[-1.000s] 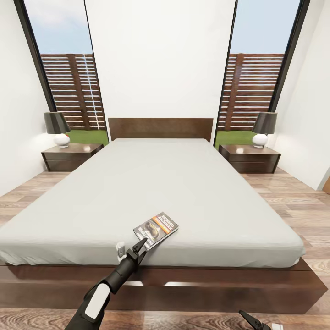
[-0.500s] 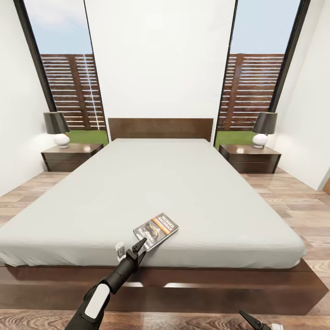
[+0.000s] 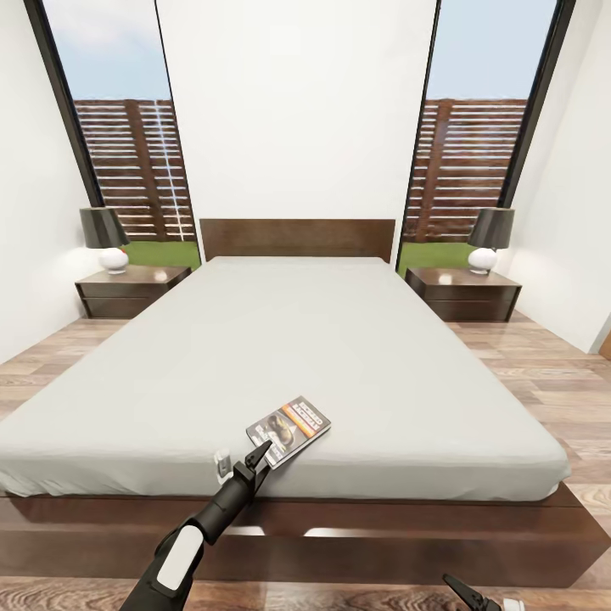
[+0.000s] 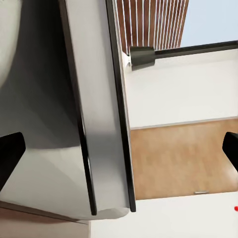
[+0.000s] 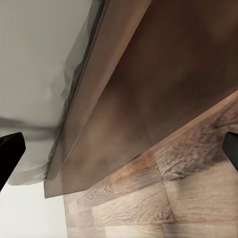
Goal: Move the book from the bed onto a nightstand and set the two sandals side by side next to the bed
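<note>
One large low bed (image 3: 288,356) with a plain light-grey mattress and dark brown wooden frame stretches away from us to its flat headboard. One small thin paperback book (image 3: 289,428), dark cover with an orange title band, lies flat on the mattress near the foot edge, a little left of that edge's middle.

The left end effector (image 3: 257,458) is right at the book's near corner, its dark fingers over the mattress's foot edge. In the left wrist view the two fingertips (image 4: 10,153) sit at opposite sides of the picture, spread wide apart, with the book's grey edge between them. Whether a tip touches the book, I cannot tell.

The right end effector (image 3: 462,588) is low over the wood-plank floor (image 3: 560,399) by the frame's foot; in its wrist view its fingertips (image 5: 11,151) are well apart and empty.

Two low dark-brown wooden nightstands, one at the left (image 3: 131,288) and one at the right (image 3: 462,293) of the headboard. Each carries one dark-shaded, white-based lamp: left (image 3: 106,238), right (image 3: 488,238). Two tall dark-framed windows (image 3: 127,127) show a slatted wooden fence.
</note>
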